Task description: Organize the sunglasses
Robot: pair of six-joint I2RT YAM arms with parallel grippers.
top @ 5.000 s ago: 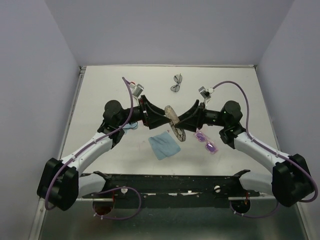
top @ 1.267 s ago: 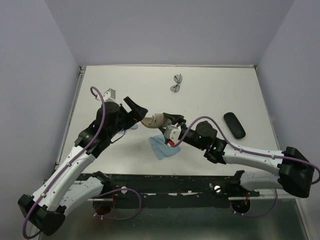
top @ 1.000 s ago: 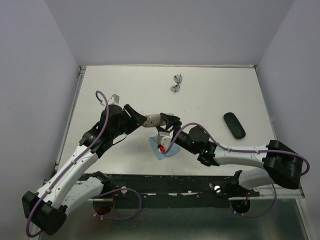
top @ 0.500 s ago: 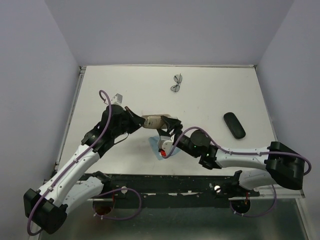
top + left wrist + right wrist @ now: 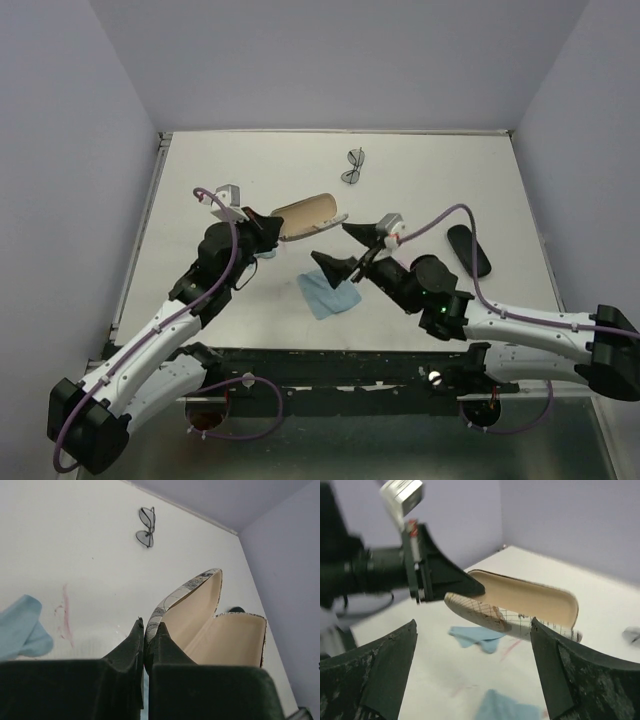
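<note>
The dark-framed sunglasses (image 5: 354, 166) lay at the far middle of the white table (image 5: 450, 180), well apart from both arms. The right fingers (image 5: 330, 268), at the case half a second earlier, had been drawn back and spread wide. The open patterned case (image 5: 305, 213) was clamped at one edge by the left fingers (image 5: 262, 226), near a blue cloth (image 5: 325, 293). A black case (image 5: 468, 250) lay to the right. Lilac walls enclosed the table.

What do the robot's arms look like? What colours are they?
The left arm and right arm have white tube parts joined by chunky black joints. A thin purple cable loops along each. The left pincer and right pincer are black, each a pair of pointed wedges. A small silver camera box sits by each wrist.
</note>
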